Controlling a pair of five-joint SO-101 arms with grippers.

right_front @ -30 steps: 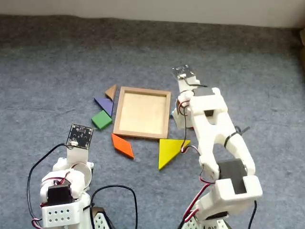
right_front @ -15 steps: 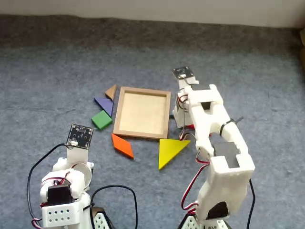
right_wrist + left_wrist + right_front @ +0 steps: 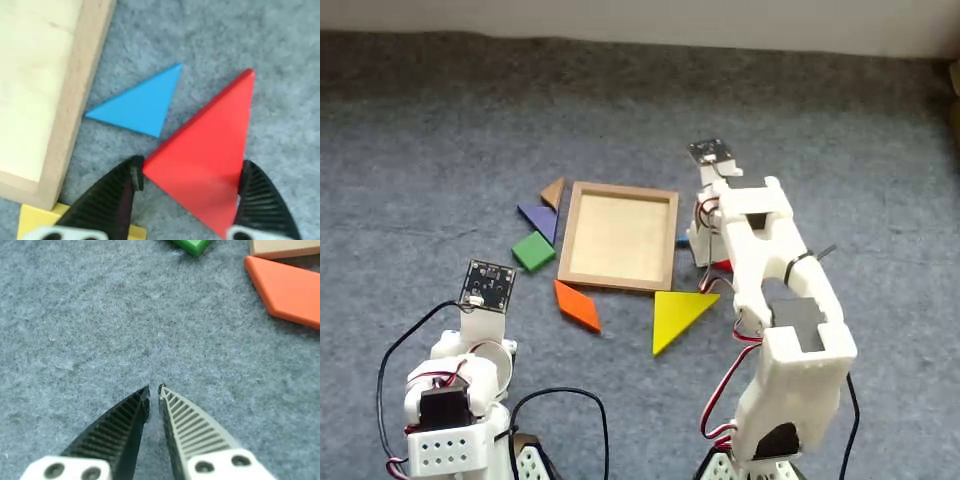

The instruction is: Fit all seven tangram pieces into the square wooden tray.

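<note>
The square wooden tray [image 3: 618,283] lies empty in mid-table. Right of it lie a small blue triangle [image 3: 137,107] and a red triangle [image 3: 207,160], flat on the carpet. My right gripper [image 3: 190,166] is open and low over the red triangle, one finger at each side of it. A yellow triangle [image 3: 675,312] and an orange parallelogram [image 3: 577,305] lie at the tray's near edge. A green square [image 3: 532,250], a purple triangle [image 3: 540,218] and a brown triangle [image 3: 553,192] lie to its left. My left gripper [image 3: 154,388] is shut over bare carpet, near the orange parallelogram [image 3: 285,290].
Grey carpet covers the table. The left arm [image 3: 460,390] is folded back at the near left corner. The right arm [image 3: 770,270] stretches along the tray's right side. The tray's rim [image 3: 75,100] runs close beside the blue triangle.
The right arm has bent and come down, and its wrist has stayed over the red triangle. The left arm and the pieces have stayed put.
</note>
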